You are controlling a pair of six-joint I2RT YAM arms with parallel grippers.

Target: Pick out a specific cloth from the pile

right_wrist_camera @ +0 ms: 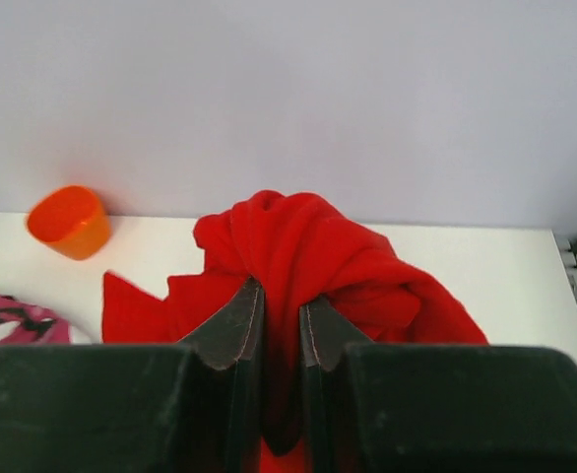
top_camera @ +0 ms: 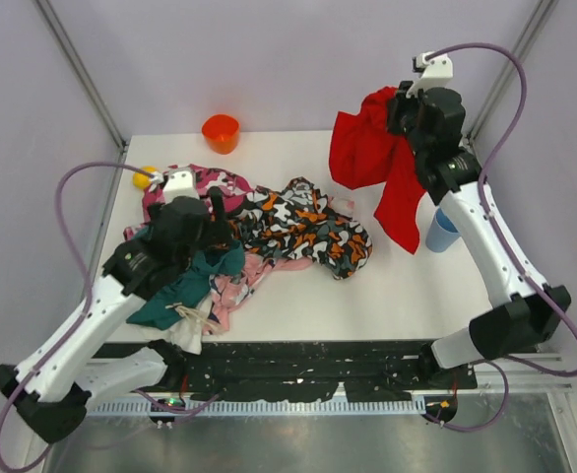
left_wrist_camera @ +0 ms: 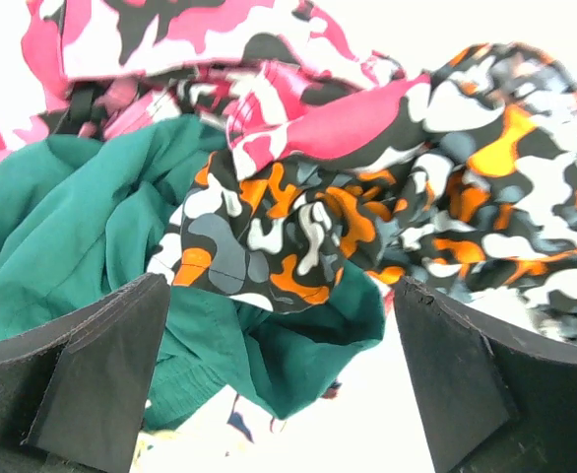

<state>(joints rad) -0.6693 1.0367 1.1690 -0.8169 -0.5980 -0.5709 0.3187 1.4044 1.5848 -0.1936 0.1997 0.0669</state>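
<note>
Right gripper [right_wrist_camera: 281, 315] clenches the plain bright red cloth [top_camera: 372, 158], dangling lengthwise, right of the mixed-cloth pile [top_camera: 269, 232]; left gripper [left_wrist_camera: 281, 296] gapes above that pile.

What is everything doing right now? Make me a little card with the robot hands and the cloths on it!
red cloth: bunched up, hanging from the right gripper, apart from the pile
right gripper: shut on the red cloth
left gripper: open, right at the pile
pile: teal, pink camouflage and orange-black-white cloths, on the left half of the table
cups: orange cup at the far edge, blue cup beside the right arm
</note>
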